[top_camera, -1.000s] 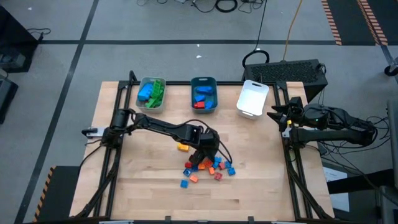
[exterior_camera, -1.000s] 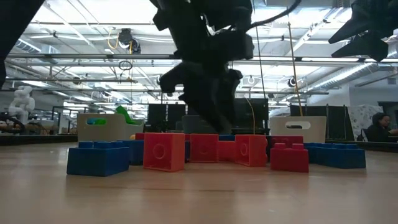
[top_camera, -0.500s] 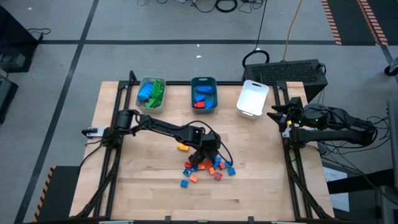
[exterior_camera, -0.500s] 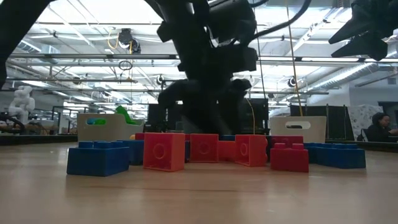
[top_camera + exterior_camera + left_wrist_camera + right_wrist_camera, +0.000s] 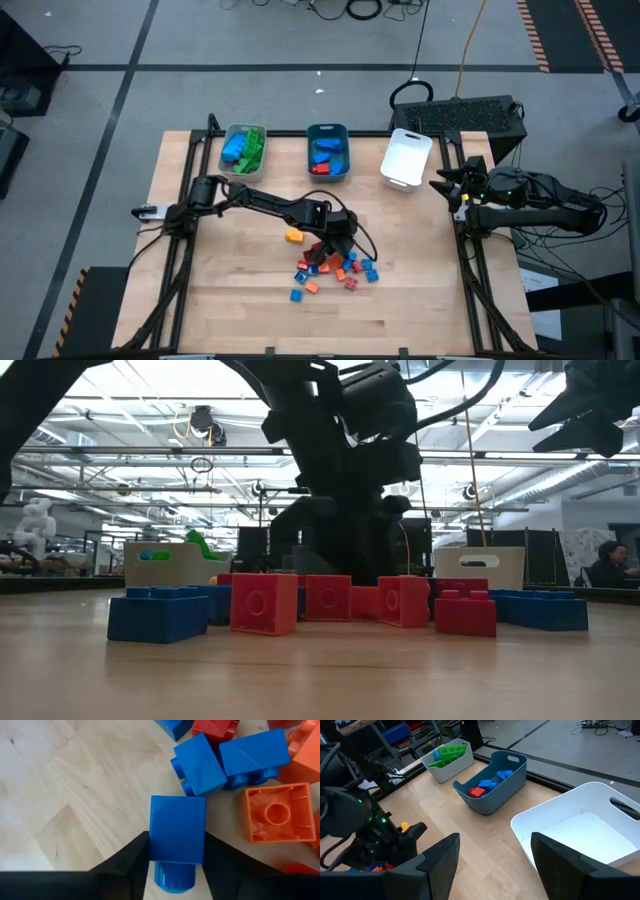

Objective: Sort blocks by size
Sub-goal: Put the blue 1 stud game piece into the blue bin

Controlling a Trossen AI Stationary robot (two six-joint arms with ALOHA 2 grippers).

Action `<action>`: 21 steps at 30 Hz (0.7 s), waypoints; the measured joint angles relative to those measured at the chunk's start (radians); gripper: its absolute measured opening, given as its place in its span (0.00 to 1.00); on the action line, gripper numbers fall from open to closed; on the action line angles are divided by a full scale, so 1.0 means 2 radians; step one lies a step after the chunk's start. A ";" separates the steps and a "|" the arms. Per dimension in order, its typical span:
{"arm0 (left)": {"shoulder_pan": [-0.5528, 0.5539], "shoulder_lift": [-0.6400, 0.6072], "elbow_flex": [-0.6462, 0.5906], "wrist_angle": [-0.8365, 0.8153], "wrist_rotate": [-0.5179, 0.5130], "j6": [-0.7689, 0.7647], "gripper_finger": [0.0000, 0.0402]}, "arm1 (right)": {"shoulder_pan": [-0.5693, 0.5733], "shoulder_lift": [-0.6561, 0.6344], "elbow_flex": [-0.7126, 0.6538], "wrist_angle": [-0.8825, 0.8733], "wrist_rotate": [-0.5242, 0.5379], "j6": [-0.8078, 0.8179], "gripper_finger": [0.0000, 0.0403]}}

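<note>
Several small blocks [image 5: 335, 268] in blue, red and orange lie in a loose pile on the wooden table; the low view shows them as a row [image 5: 264, 603]. A yellow-orange block [image 5: 293, 236] lies apart on the pile's left. My left gripper [image 5: 336, 240] stands over the pile's far side, pointing down, shut on a small blue cube block [image 5: 177, 834]. My right gripper [image 5: 441, 186] waits open and empty at the table's right edge beside the white tray; its fingers show wide apart in its wrist view [image 5: 495, 865]. My left gripper pinches the small blue cube block by two opposite side faces [image 5: 153, 847] between its two fingers, which come from above and point down. The block's stud [image 5: 173, 875] points back toward the wrist. Whether the block is clear of the table, I cannot tell.
Along the far edge stand a grey tray [image 5: 232, 132] with green and blue blocks, a teal tray [image 5: 327, 176] with blue and red blocks, and a white tray [image 5: 406, 160] holding nothing. Bare wood lies left of the pile and along the near edge.
My left gripper has shifted a little toward the table's far and right edges over the pile, and its body has sunk slightly in the low view. The blocks on the table have stayed in place.
</note>
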 joint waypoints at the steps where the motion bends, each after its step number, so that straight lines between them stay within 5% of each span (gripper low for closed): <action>1: 0.000 0.000 0.000 0.000 0.000 0.000 0.37 | 0.000 0.000 0.000 0.000 0.000 0.000 0.59; 6: -0.002 0.000 0.000 -0.001 -0.016 -0.027 0.36 | 0.000 0.000 0.000 0.000 0.000 0.001 0.59; 13: 0.008 -0.036 0.044 -0.008 -0.104 -0.176 0.36 | 0.000 0.000 0.000 0.000 0.000 0.002 0.59; 21: 0.079 -0.067 0.124 -0.034 -0.273 -0.374 0.36 | 0.000 0.000 0.000 0.000 0.002 0.000 0.59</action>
